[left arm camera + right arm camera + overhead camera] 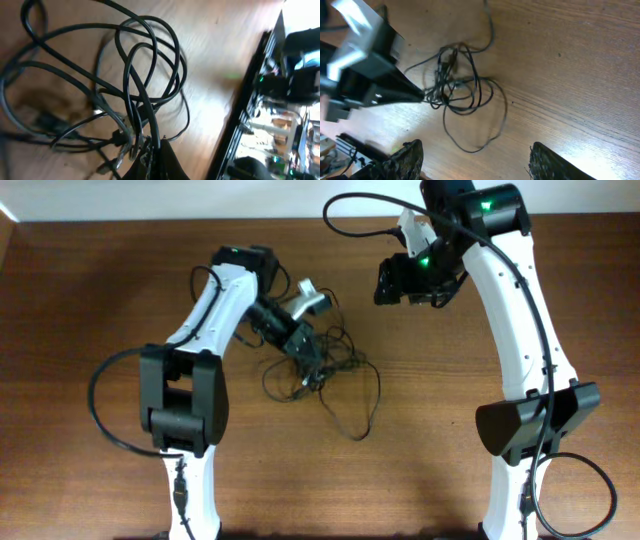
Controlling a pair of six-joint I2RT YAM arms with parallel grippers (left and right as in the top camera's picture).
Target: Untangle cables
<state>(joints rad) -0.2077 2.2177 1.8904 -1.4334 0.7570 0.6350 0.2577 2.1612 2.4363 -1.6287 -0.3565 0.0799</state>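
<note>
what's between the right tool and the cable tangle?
Nothing. Only bare wooden table separates the right tool from the cables. It is clearest in the overhead view, and the right wrist view agrees.

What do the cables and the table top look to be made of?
The cables: thin black cord, probably rubber or plastic sheathed, slightly glossy; they bend in loose loops and catch highlights. The table: brown wood or wood-look laminate, smooth satin finish; grain lines and a soft light sheen show.
</note>
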